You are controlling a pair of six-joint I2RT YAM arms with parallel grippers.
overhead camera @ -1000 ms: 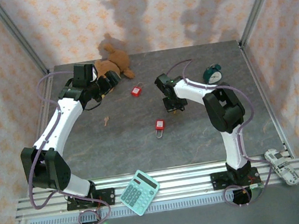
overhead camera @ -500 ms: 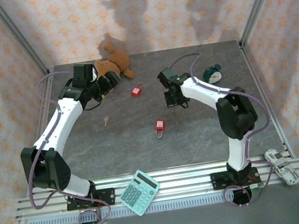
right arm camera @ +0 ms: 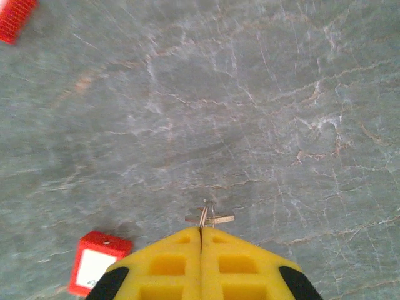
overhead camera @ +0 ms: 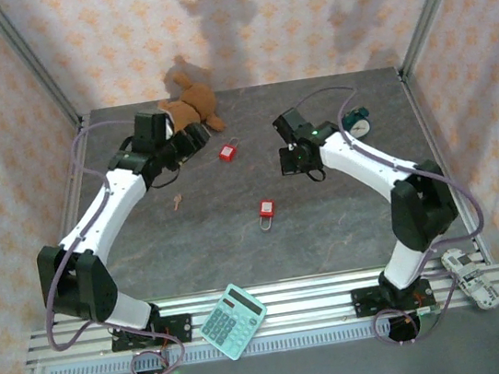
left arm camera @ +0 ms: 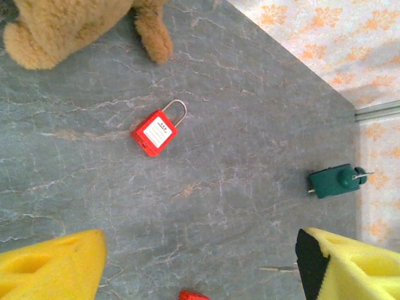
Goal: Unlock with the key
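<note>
My right gripper (overhead camera: 295, 159) (right arm camera: 200, 230) is shut on a small metal key (right arm camera: 210, 218), which sticks out of the fingertips on its ring, above bare table. One red padlock (overhead camera: 267, 209) (right arm camera: 99, 264) lies near it. A second red padlock (overhead camera: 227, 152) (left arm camera: 155, 132) lies flat farther back, shackle pointing away from me. My left gripper (overhead camera: 194, 139) (left arm camera: 200, 265) hovers open just left of that padlock, with nothing between its yellow fingers (left arm camera: 51, 265). Another loose key (overhead camera: 177, 201) lies on the table to the left.
A brown teddy bear (overhead camera: 187, 109) (left arm camera: 75, 25) lies at the back, right behind the left gripper. A green alarm clock (overhead camera: 357, 122) (left arm camera: 335, 181) sits at the back right. A calculator (overhead camera: 233, 320) and a toy car (overhead camera: 470, 276) rest on the front rail.
The right arm has lifted the key up off the table. The left gripper has shifted a little right toward the far padlock.
</note>
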